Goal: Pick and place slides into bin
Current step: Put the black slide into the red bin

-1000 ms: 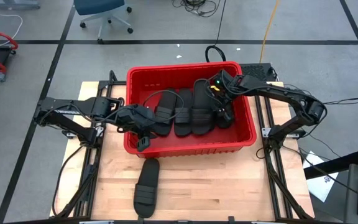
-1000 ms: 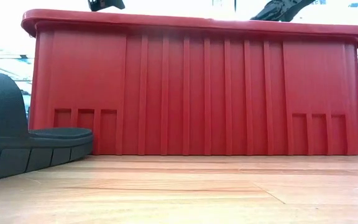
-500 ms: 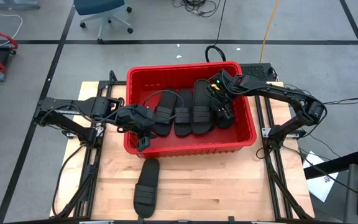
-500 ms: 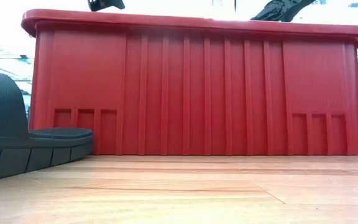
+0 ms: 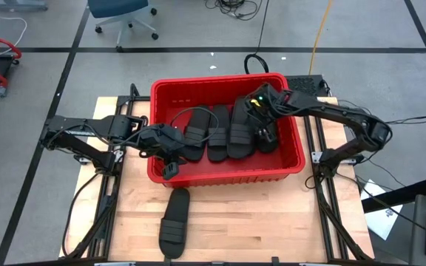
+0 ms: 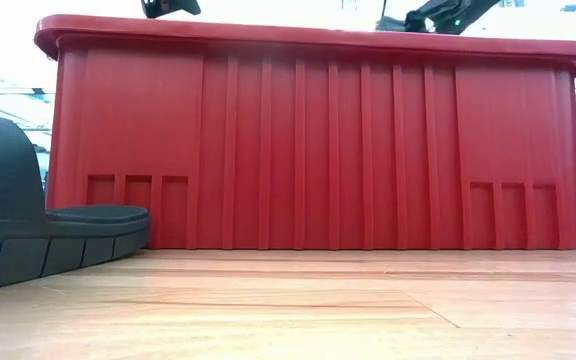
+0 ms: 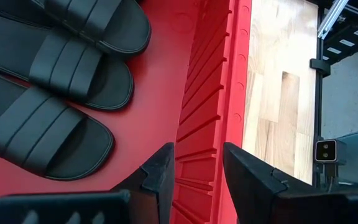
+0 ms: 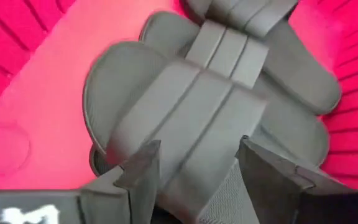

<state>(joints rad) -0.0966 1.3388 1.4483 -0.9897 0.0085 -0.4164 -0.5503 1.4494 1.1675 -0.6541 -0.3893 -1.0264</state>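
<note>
On the wooden bench (image 5: 272,214) we find no brand, label or readable writing on anything; only part of a white mark shows at the edge of the right wrist view, too cropped to read. At the left, we see the left hand (image 5: 167,167) hanging at the near-left corner of the red bin (image 5: 220,176), its fingers (image 7: 160,171) parted with the bin's near wall (image 7: 207,124) between them, grasping nothing. In front of the bin, one of the slides (image 5: 174,219) lies alone on the bench, well apart from both hands; in the low view its sole end (image 6: 28,235) sits just beside the bin's outer wall (image 6: 308,150). Inside the bin, we count a row of slides (image 5: 219,134) lying side by side on the floor. At the right, the right hand (image 5: 260,118) hovers over the rightmost slides in the bin, released and wide, with a ribbed strap (image 8: 197,118) lying between its fingers (image 8: 140,169) and nothing gripped.
</note>
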